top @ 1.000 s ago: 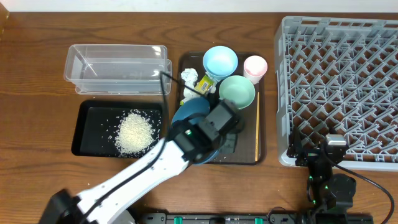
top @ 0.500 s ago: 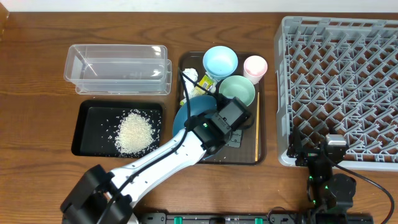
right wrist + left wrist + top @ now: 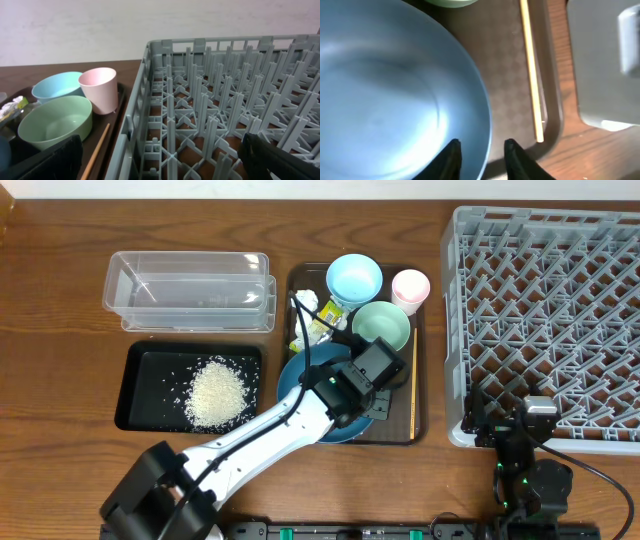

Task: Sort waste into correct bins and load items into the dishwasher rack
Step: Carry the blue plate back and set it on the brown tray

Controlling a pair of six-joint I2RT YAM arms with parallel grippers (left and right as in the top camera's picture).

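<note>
Left gripper (image 3: 480, 156): fingers (image 3: 451, 157) a narrow gap apart, straddling the rim of the dark blue plate (image 3: 385, 95). One finger sits over the plate's inside, the other over the bare floor of the brown serving tray (image 3: 510, 75). A dark strip of tray shows between the outer finger and the rim, so no clamp is seen.

Right gripper (image 3: 161, 150): fingers (image 3: 45, 162) spread wide at the frame's lower corners, nothing between them.

Serving tray contents:
- plate in the near-left part, partly under the gripper
- mint green bowl (image 3: 381, 326) at the centre, just beyond the plate, empty
- light blue bowl (image 3: 354, 278) at the far edge, empty
- pink cup (image 3: 410, 286) in the far-right corner, upright
- chopsticks (image 3: 413, 380) along the tray's right wall
- tissue (image 3: 305, 303) and wrapper (image 3: 325, 320) in the far-left part

Left of the tray:
- clear tub (image 3: 190, 290) level with its far half, nothing seen inside
- black tray (image 3: 145, 370) level with its near half, holding the rice (image 3: 218, 392) in a heap with loose grains around it

Right of the tray: dishwasher rack (image 3: 550, 320), just beside it, with no items in its grid.

Left arm (image 3: 260, 430) reaches in over the tray's near-left corner, wrist pointing down at the plate. Right arm (image 3: 525, 435) sits folded low to the tray's near right.
</note>
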